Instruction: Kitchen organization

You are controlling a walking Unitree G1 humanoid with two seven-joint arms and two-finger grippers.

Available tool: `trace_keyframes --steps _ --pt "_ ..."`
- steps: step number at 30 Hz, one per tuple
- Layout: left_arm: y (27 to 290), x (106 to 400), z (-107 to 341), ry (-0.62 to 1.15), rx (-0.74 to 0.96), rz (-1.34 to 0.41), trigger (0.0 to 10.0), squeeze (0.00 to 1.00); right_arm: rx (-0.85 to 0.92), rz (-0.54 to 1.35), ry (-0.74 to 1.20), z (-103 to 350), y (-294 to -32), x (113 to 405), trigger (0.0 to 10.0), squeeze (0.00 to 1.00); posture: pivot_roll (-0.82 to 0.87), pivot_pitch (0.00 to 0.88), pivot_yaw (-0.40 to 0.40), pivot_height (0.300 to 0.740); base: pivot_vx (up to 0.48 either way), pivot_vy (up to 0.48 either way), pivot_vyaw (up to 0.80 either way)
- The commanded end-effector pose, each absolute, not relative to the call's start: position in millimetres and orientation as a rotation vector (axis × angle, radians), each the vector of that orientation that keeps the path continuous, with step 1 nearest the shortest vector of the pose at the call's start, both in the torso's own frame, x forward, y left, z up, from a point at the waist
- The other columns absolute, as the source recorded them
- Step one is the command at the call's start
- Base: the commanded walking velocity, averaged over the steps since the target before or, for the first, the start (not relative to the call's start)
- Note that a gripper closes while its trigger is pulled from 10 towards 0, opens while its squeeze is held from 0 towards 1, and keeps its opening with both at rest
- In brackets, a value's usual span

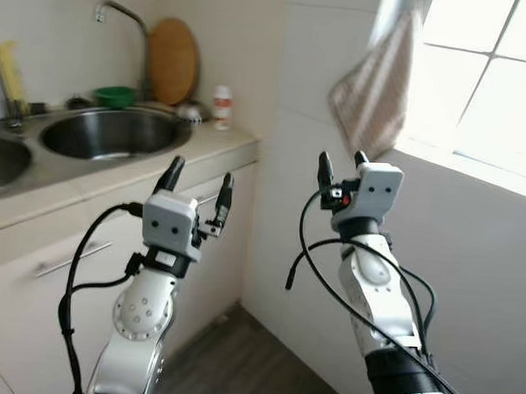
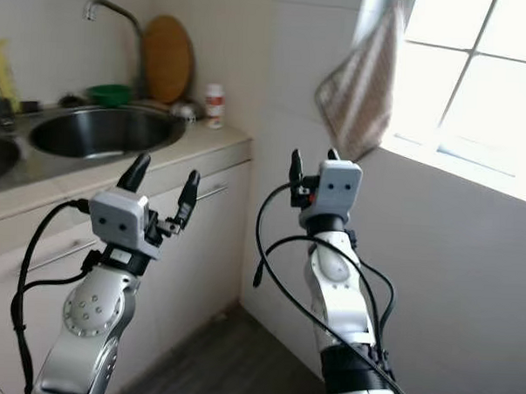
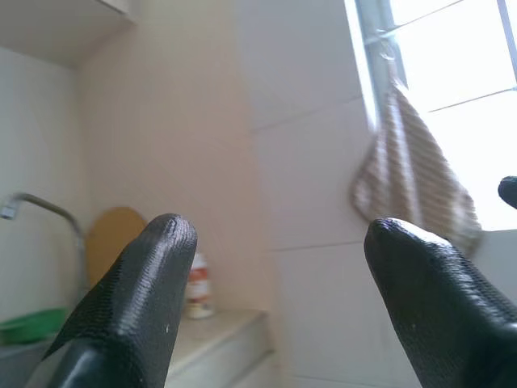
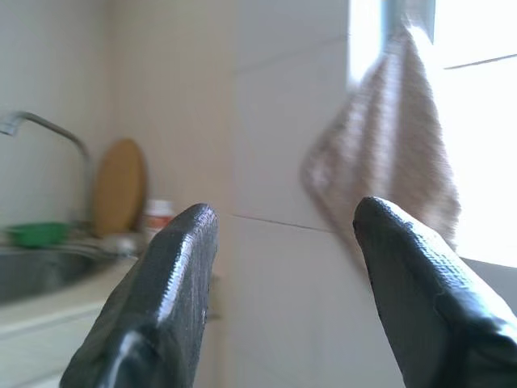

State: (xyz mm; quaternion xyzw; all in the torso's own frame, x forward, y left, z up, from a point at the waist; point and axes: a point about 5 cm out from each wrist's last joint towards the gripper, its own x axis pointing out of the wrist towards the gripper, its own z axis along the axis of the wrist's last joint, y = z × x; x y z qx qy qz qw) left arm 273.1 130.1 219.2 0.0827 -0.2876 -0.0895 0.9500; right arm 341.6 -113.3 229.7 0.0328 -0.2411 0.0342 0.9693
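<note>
- We see the left gripper (image 1: 198,187) raised before the beige counter (image 1: 221,147), fingers spread, grasping nothing.
- Our right gripper (image 1: 343,166) is lifted near the hanging beige striped cloth (image 1: 372,88) at the window, likewise spread and empty.
- The small white bottle with a red label (image 1: 221,106) stands on the counter beside the round wooden board (image 1: 173,60); we cannot read its writing.
- The green bowl (image 1: 115,95) sits behind the round steel sink (image 1: 113,131).

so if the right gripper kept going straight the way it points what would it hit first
Probably the hanging towel by the window; the right gripper, jaws open, has it ahead between its fingers, though depth is hard to judge.
</note>
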Motion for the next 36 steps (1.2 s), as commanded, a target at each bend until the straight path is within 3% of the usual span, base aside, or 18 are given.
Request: trace_keyframes --steps 1,11,21,36 --pt "128.7 274.4 217.4 -0.571 0.161 -0.193 10.0 0.00 0.054 0.053 -0.466 228.0 -115.4 343.7 10.0 0.00 0.13 0.000 -0.058 0.740 0.000 0.000 -0.80" --pt "128.8 275.7 213.4 -0.539 0.113 -0.201 10.0 0.00 0.032 0.034 -0.424 222.5 -117.9 346.2 10.0 0.00 0.12 0.000 -0.055 0.740 0.000 0.000 -0.80" --pt "131.0 277.0 209.6 -0.511 0.050 -0.202 10.0 0.00 0.016 0.024 -0.405 219.5 -120.2 347.5 10.0 0.00 0.12 0.000 -0.055 0.740 0.000 0.469 -0.80" --pt "129.8 275.9 206.9 -0.514 0.044 -0.207 10.0 0.00 -0.049 0.011 -0.372 217.4 -128.2 352.1 10.0 0.00 0.12 0.000 -0.059 0.740 0.000 0.000 -0.75"
